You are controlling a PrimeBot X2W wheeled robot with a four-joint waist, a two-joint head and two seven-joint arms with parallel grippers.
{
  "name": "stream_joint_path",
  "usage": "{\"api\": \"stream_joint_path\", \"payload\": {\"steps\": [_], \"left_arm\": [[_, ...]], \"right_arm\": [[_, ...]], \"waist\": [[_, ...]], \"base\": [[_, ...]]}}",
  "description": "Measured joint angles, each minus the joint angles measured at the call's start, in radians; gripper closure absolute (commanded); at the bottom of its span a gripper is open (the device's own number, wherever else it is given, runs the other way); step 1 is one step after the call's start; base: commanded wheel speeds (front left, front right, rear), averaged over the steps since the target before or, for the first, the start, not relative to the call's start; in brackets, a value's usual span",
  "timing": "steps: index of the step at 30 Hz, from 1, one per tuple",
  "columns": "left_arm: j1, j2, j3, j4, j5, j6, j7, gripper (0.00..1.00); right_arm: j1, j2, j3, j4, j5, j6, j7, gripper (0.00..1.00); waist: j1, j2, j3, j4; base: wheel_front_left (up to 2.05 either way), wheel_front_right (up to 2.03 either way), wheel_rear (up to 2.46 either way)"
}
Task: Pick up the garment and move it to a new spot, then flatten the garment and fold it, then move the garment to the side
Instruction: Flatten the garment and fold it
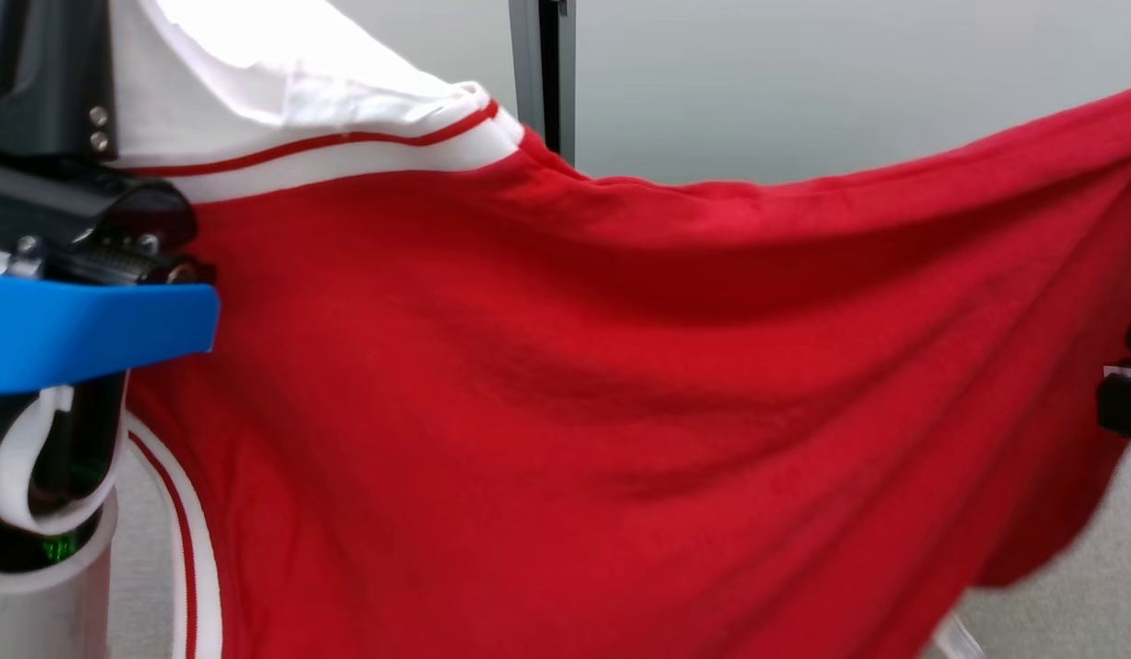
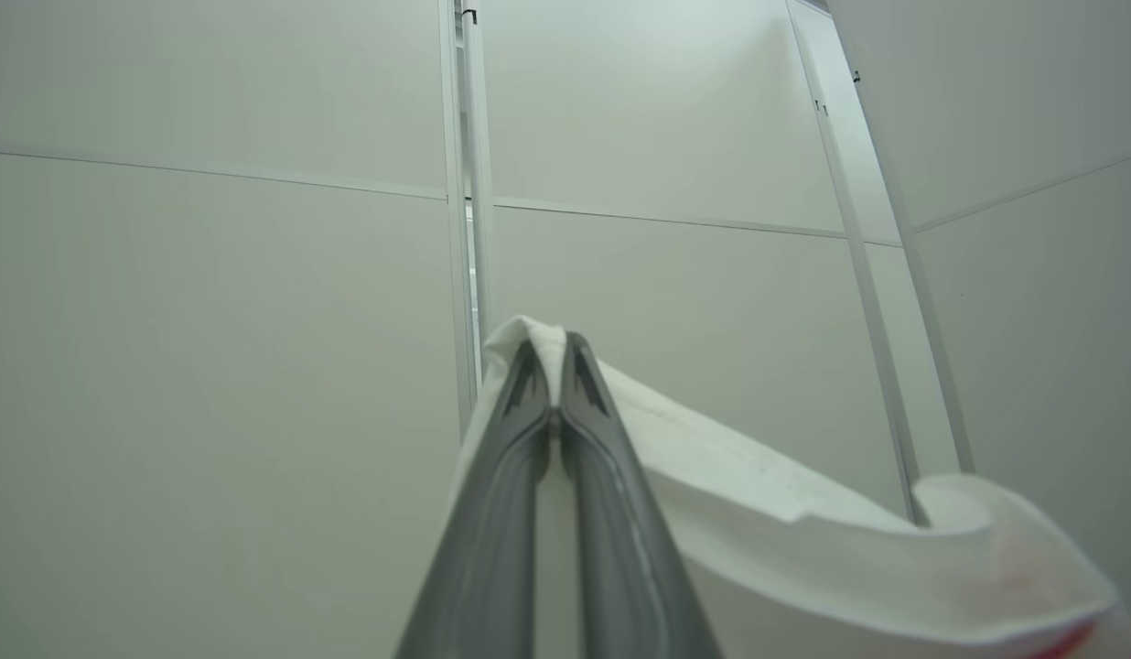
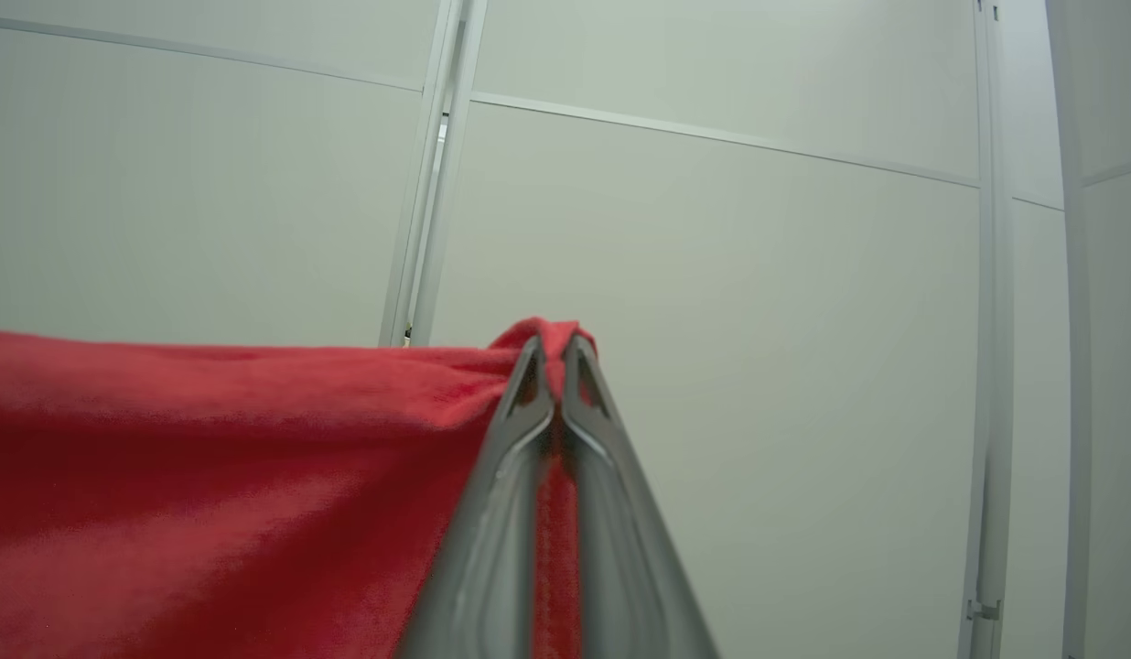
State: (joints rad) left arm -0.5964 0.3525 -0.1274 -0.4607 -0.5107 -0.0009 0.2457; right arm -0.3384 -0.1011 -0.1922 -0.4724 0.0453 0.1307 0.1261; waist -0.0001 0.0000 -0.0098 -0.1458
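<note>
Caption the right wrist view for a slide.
Right gripper shut on an edge of the red garment, pale wall panels behind.

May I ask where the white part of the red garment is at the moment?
The white part sits at the upper left of the head view, above the red body, with the left gripper shut on its edge.
</note>
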Motion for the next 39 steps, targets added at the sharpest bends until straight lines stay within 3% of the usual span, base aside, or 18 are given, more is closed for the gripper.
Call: {"api": "stream_joint_path", "payload": {"steps": [6,12,17,24,28,39], "left_arm": [[-0.095,0.011,-0.036,0.088,-0.008,-0.025,0.053,1.0],[-0.286,0.062,-0.071,0.281,0.08,-0.064,0.057,1.0],[-0.526,0.055,-0.11,0.483,0.163,-0.079,-0.005,1.0],[-0.727,-0.013,-0.141,0.72,0.224,-0.074,-0.164,1.0],[-0.719,-0.051,-0.149,0.807,0.208,-0.073,-0.23,1.0],[-0.444,-0.096,-0.14,0.921,0.105,-0.093,-0.39,1.0]], "right_arm": [[-0.022,-0.016,0.034,0.07,0.076,0.0,0.059,1.0],[-0.245,-0.068,0.111,0.274,0.084,0.0,0.067,1.0],[-0.541,-0.091,0.138,0.525,0.034,0.0,0.062,1.0],[-0.79,-0.039,0.102,0.824,-0.051,0.0,-0.003,1.0],[-0.826,-0.002,0.075,0.962,-0.1,0.0,-0.075,1.0],[-0.757,0.035,0.011,1.276,-0.132,0.0,-0.264,1.0]], "waist": [[0.0002,0.0,0.096,-0.015],[0.0003,0.0,0.219,-0.022],[0.0004,0.0,0.301,-0.011],[0.0003,0.0,0.398,0.025],[0.0004,0.0,0.461,0.047],[0.0004,0.0,0.562,0.105]], "base": [[0.0,0.0,0.0],[0.0,0.0,0.0],[0.0,0.0,0.0],[0.0,0.0,0.0],[0.0,0.0,0.0],[0.0,0.0,0.0]]}}
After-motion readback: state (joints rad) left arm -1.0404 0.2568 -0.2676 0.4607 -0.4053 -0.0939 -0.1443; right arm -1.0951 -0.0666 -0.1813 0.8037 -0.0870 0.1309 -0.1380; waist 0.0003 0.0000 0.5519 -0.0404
